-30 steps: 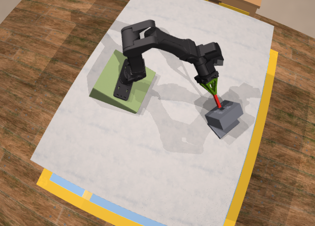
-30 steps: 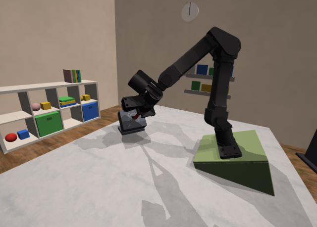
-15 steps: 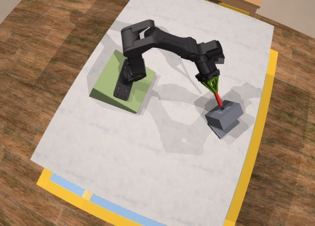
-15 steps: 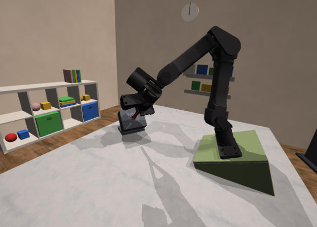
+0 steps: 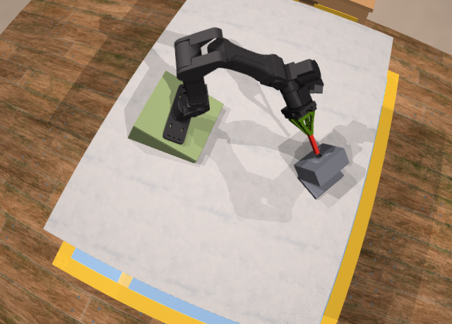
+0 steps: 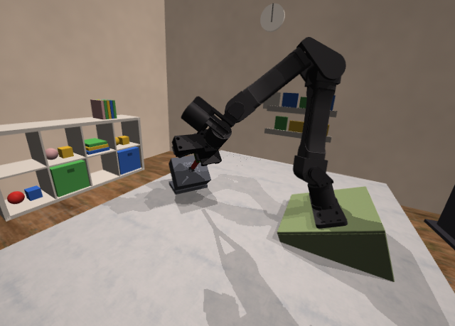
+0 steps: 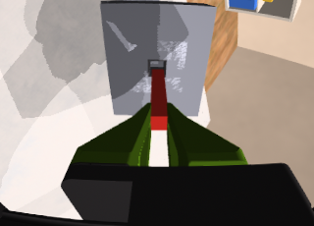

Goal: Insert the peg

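Observation:
A grey block with a sloped panel (image 5: 325,163) (image 6: 185,175) (image 7: 131,76) stands on the table near its right edge. My gripper (image 5: 310,131) (image 7: 159,110), with green fingers, is shut on a red peg (image 5: 313,144) (image 6: 194,164) (image 7: 157,91). The peg slants down from the fingers, and its tip sits at the small dark hole (image 5: 318,155) (image 7: 156,64) in the panel's face. Most of the peg's length shows outside the hole. In the exterior view the wrist hides most of the peg.
The arm's base stands on a green wedge (image 5: 153,120) (image 6: 360,238) at the table's left. The table's yellow edge (image 5: 379,174) runs close behind the block. A shelf unit (image 6: 70,161) with boxes stands off the table.

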`<control>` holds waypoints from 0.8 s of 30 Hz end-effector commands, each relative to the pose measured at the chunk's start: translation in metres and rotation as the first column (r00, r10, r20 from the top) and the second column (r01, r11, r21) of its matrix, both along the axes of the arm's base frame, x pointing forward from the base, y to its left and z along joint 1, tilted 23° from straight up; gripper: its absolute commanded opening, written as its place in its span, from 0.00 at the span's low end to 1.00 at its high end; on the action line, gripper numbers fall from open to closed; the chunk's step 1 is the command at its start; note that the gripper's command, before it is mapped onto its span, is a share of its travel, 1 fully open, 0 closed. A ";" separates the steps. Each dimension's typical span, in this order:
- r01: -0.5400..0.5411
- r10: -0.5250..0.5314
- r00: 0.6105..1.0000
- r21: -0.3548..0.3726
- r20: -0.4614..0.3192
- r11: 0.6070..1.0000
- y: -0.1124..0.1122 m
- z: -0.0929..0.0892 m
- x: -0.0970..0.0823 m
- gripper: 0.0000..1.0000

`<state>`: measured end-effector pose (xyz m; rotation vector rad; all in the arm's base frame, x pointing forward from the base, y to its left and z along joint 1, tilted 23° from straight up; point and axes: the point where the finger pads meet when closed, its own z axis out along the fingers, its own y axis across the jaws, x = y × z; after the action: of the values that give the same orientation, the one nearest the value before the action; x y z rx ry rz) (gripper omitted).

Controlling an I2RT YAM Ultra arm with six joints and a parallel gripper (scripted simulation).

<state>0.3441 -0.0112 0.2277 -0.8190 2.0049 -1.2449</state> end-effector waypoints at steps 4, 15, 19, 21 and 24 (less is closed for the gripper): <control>0.002 -0.002 0.999 0.014 0.034 1.000 0.001 0.013 0.009 0.00; 0.002 -0.002 0.999 0.014 0.034 1.000 0.001 0.009 0.006 0.00; 0.002 -0.002 0.999 0.014 0.034 1.000 0.002 0.007 0.003 0.00; 0.002 -0.002 0.999 0.014 0.034 1.000 0.003 0.006 0.001 0.00; 0.002 -0.002 0.999 0.014 0.034 1.000 0.003 0.006 0.000 0.00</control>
<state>0.3484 -0.0092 0.2311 -0.8068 1.9938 -1.2405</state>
